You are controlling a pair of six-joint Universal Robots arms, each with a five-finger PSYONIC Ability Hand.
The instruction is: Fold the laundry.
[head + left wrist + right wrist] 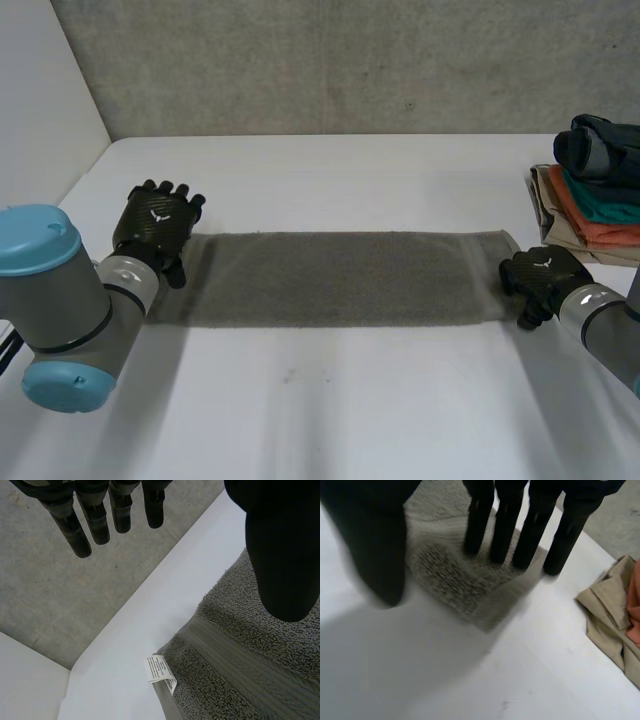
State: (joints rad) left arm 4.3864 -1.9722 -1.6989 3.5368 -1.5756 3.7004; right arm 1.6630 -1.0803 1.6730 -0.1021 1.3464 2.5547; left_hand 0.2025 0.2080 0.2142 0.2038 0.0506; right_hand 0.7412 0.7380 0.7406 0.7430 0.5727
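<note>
A grey towel [340, 275] lies flat in a long strip across the middle of the white table [330, 410]. My left hand [155, 225] hovers over the towel's left end, open, holding nothing. In the left wrist view its straight fingers [100, 520] and thumb [280, 555] stand wide apart above the towel [240, 670] and a white label [160, 672] at the corner. My right hand [540, 278] is at the towel's right end. In the right wrist view its straight fingers [510, 530] point down onto the towel's end [450, 575], thumb [375, 545] apart.
A pile of folded clothes [595, 195], dark, teal, orange and beige, sits at the table's right edge just behind my right hand. The beige piece [615, 615] lies beside my right fingertips. A concrete wall [330, 60] stands behind the table.
</note>
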